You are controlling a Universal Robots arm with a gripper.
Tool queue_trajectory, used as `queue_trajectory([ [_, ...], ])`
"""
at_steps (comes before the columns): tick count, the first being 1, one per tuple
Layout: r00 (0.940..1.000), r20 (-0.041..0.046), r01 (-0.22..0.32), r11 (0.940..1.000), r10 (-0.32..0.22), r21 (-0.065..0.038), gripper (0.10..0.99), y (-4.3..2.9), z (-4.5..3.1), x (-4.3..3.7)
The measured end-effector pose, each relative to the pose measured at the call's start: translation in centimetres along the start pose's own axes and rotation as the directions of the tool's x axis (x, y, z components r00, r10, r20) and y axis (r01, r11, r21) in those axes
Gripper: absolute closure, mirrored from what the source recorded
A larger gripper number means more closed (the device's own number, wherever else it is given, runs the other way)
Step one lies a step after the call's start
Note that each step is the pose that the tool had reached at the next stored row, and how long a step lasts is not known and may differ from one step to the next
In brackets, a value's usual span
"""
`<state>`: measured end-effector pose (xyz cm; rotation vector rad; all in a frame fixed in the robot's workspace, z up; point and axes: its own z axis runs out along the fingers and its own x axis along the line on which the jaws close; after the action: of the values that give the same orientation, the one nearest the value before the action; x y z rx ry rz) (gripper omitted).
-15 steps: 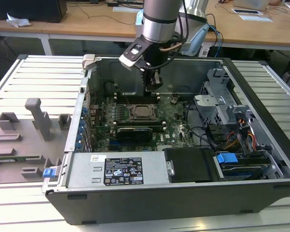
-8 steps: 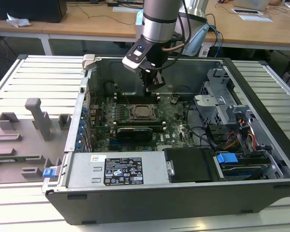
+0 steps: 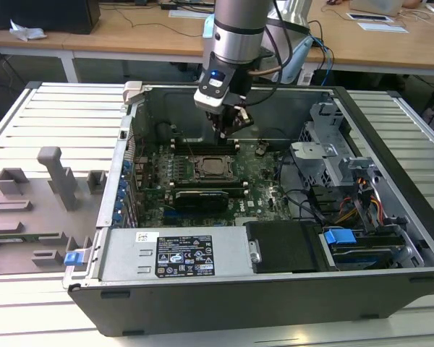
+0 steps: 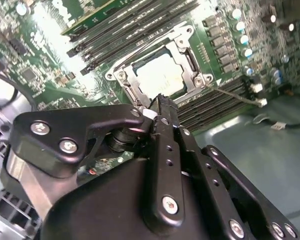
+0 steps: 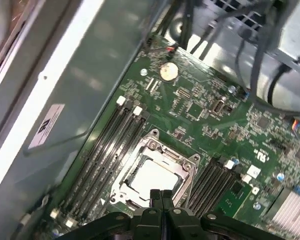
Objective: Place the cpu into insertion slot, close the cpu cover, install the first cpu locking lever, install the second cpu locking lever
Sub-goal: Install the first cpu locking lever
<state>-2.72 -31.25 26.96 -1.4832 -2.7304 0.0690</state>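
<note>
Inside the open dark grey computer case (image 3: 275, 293), the black two-fingered gripper (image 3: 228, 131) hangs just above the green circuit board (image 3: 264, 184), over the far edge of the square black insertion slot (image 3: 213, 168). Its fingers are pressed together with nothing pinched between them. In both wrist views the pale silvery cpu (image 4: 160, 75) lies flat in the slot, and the thin silvery metal cpu cover (image 4: 186, 56) lies down around it. So I judge the lever steps are in hand, though I cannot tell whether either lever is latched. Pressing one down calls for the closed tip to land on the thin wire, not the frame.
</note>
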Motion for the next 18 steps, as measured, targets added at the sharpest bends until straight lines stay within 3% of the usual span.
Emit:
queue_trajectory([
  [3, 0.9974, 0.004, 0.072, 0.9974, -0.072, 0.001, 0.98, 0.0, 0.0, 0.0],
  [8, 0.9839, 0.0097, 0.179, 0.9839, -0.179, 0.002, 0.98, 0.0, 0.0, 0.0],
  [14, 0.9483, 0.017, 0.317, 0.9484, -0.317, 0.006, 0.98, 0.0, 0.0, 0.0],
  [15, 0.9368, 0.0187, 0.349, 0.937, -0.349, 0.006, 0.98, 0.0, 0.0, 0.0],
  [18, 0.9131, 0.0217, 0.407, 0.9133, -0.407, 0.008, 0.98, 0.0, 0.0, 0.0],
])
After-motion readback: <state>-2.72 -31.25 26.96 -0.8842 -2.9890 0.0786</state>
